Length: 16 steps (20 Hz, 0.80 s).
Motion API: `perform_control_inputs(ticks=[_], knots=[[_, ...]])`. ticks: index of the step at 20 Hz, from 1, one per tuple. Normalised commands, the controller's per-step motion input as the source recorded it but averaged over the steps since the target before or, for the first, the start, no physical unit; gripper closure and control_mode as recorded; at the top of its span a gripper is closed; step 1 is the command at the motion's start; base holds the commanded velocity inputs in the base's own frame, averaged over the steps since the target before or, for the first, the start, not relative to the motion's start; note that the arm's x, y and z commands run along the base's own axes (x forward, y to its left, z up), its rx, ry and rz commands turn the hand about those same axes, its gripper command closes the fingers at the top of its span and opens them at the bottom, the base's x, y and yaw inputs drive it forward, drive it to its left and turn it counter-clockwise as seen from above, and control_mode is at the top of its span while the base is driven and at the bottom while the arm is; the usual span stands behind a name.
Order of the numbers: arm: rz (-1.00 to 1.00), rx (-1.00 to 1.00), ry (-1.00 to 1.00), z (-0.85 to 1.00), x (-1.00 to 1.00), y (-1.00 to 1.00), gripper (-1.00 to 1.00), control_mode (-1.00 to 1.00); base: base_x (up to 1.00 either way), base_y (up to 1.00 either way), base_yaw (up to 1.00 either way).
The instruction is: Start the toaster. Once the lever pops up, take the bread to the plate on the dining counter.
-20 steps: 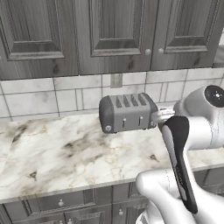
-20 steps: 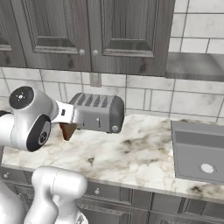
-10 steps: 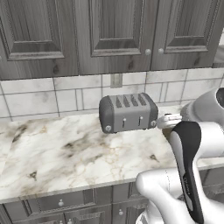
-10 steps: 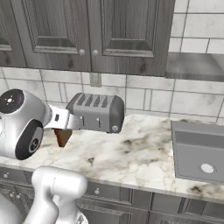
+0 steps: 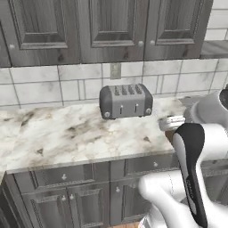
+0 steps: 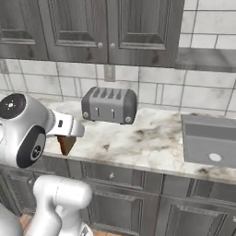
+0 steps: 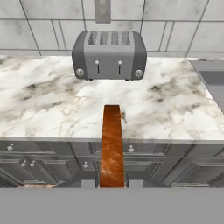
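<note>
So the bread (image 7: 112, 146) is gripped in the claw (image 7: 112, 183), seen edge-on in the hand view as a brown strip sticking out between the closed tips. In the right base view the bread (image 6: 66, 144) is seen hanging under the wrist, against the desk (image 6: 152, 147) top, just short of its front edge. In the left base view just a brown bit of it (image 5: 169, 134) can be made out behind the arm. The toaster (image 5: 126, 101) is parked on the desk (image 5: 67, 133) back by the tiled wall, under an outlet (image 5: 115, 70), with its knob side turned to the room. It's well apart from the bread. A sink (image 6: 209, 145) is set into the desk off to the toaster's right.
</note>
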Motion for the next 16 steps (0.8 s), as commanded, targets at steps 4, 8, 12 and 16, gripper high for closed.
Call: perform_control_inputs(ticks=[4, 8, 12, 16], knots=[[0.0, 0.0, 0.0, 0.0, 0.0, 0.0, 1.0, 1.0, -0.89, 0.0, 0.35], [0.0, 0.0, 0.0, 0.0, 0.0, 0.0, 1.0, 1.0, -0.32, 0.0, 0.82], [0.0, 0.0, 0.0, 0.0, 0.0, 0.0, 1.0, 1.0, -0.08, 0.0, 1.0], [0.0, 0.0, 0.0, 0.0, 0.0, 0.0, 1.0, 1.0, -0.27, -0.03, 0.98]])
